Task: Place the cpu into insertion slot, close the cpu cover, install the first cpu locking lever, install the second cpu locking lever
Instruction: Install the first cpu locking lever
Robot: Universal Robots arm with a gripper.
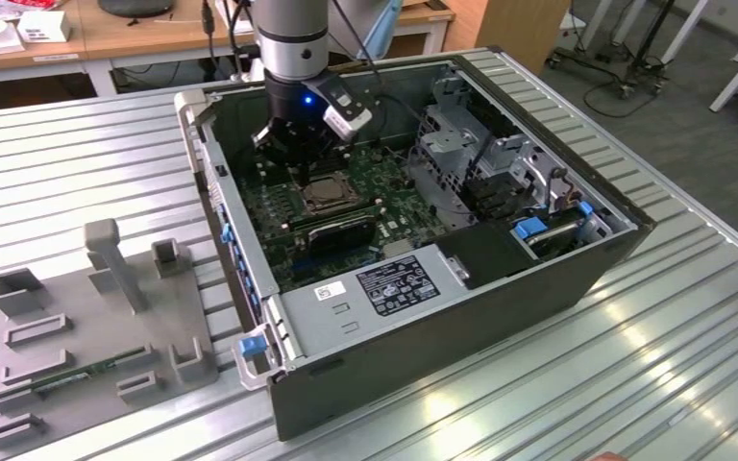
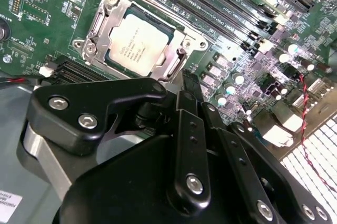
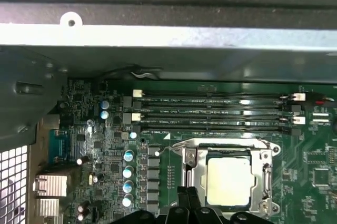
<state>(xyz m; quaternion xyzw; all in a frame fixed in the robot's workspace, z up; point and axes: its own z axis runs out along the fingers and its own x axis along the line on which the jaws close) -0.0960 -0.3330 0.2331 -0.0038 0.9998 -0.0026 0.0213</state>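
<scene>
We show the gripper (image 3: pixel 187 196), closed and empty, at the cover (image 3: pixel 265 179) framing the seated cpu (image 3: pixel 228 180); a glancing push could skid off and gouge the board (image 3: pixel 316 179).

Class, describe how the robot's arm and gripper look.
The arm is a silver-grey cylinder with a dark band. A blue light glows on its black wrist, beside a pale box. The gripper is black, built of hinged links with silver bolts.
</scene>
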